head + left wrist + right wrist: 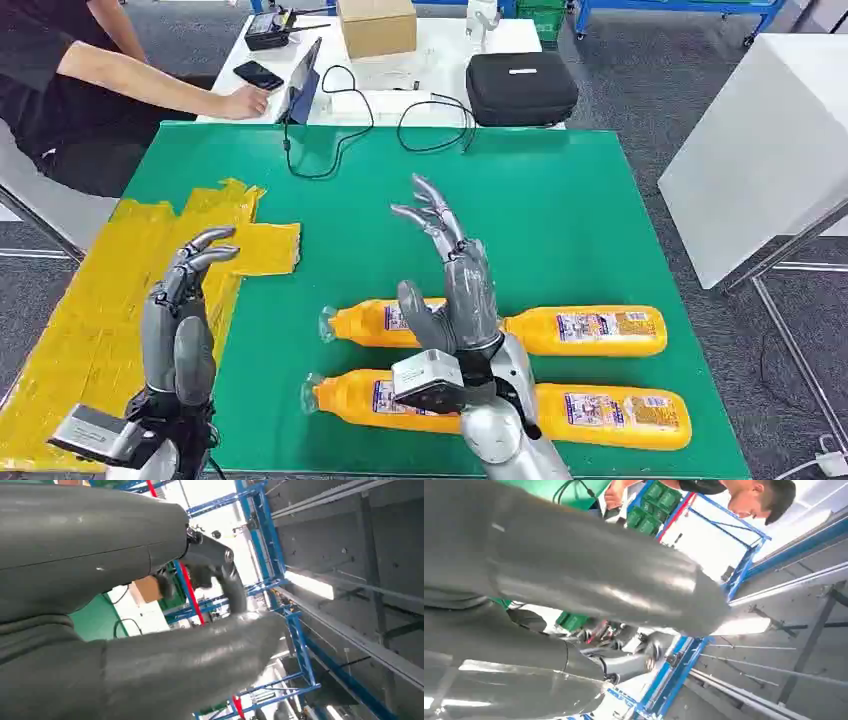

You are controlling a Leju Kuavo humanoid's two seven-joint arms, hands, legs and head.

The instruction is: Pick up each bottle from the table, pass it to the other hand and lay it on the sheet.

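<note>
On green table (560,200), four orange bottles (590,331), both hands (455,285) empty

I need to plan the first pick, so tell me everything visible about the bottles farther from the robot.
The two farther bottles are orange, plastic by the look of them, with printed labels and, on the left one, a clear cap at its left end. They lie on their sides on the green table, in a row parallel to the nearer two and apart from them. The raised right hand hides the middle of the row in the head view; it does not touch them.
</note>
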